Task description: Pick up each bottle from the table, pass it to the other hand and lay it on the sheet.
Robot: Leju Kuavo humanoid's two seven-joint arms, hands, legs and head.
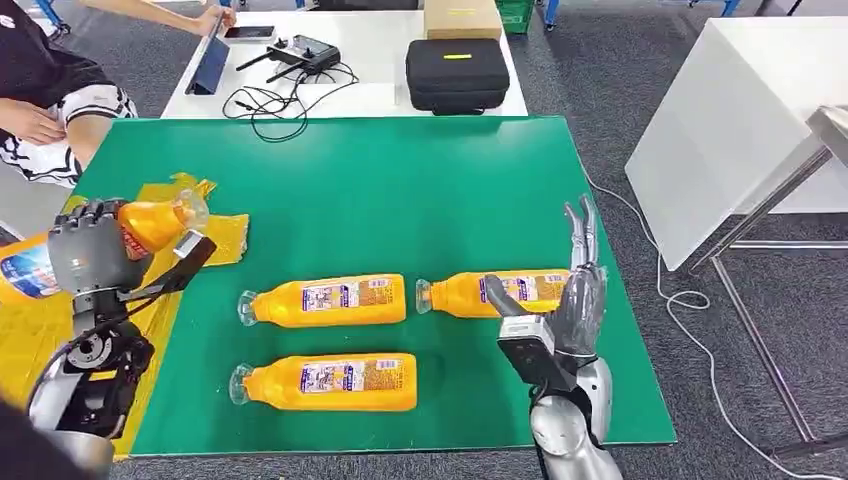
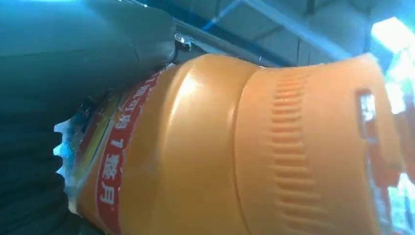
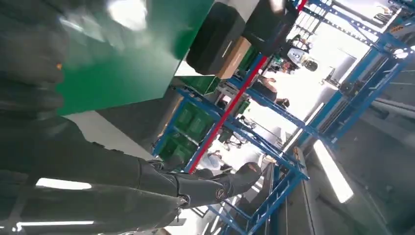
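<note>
Orange juice fills the plastic bottle (image 1: 60,252) that the left hand (image 1: 85,255) holds tight around its middle. This held bottle hangs above the yellow crinkly sheet (image 1: 30,335) at the left edge of the green table (image 1: 400,190), with its cap pointing toward the table's middle and a bit up. I think it goes down on the sheet next, flat on its side.

The right hand (image 1: 575,290) holds nothing, and its fingers are straight and spread. It stands just beside the nearest orange bottle (image 1: 495,293), which lies on its side with its long way across the table, cap pointing away from this hand. Two more orange bottles (image 1: 325,300) (image 1: 325,382) lie farther left, between both hands. The right hand is nearer to all three.
</note>
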